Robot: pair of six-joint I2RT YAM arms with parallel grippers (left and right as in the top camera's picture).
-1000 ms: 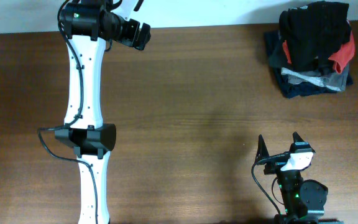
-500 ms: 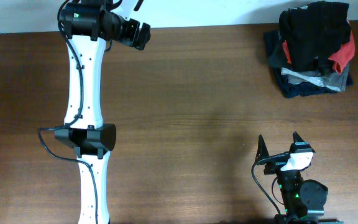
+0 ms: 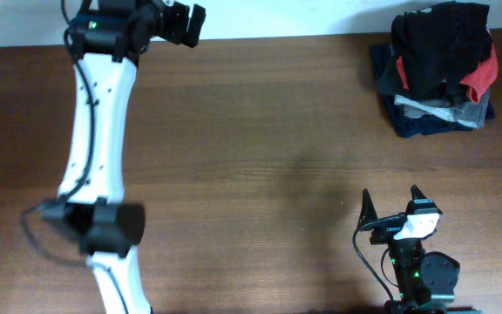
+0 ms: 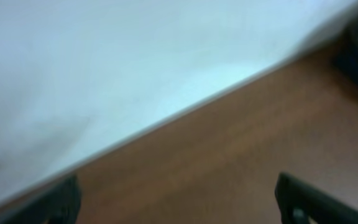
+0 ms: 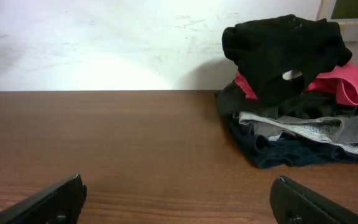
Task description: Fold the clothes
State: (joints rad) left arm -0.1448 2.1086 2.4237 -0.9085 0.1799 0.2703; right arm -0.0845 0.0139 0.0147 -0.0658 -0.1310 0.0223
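The black T-shirt (image 3: pixel 438 39) lies crumpled on top of a pile of clothes at the table's far right corner; in the right wrist view it (image 5: pixel 278 46) shows a small white mark. My left gripper (image 3: pixel 186 24) is open and empty at the far edge, left of centre; its view (image 4: pixel 179 202) is blurred and shows bare wood, wall and the dark edge of the pile. My right gripper (image 3: pixel 392 201) is open and empty near the front edge, well short of the pile; its fingers frame bare wood (image 5: pixel 178 202).
Under the black shirt lie a red garment (image 3: pixel 482 77), a grey one (image 3: pixel 443 112) and a navy one (image 3: pixel 408 122). The brown table (image 3: pixel 268 157) ends at a white wall along the far edge.
My left arm has swung left and toward the far edge; its gripper moved up and its elbow shifted left. The right arm and the pile have not moved.
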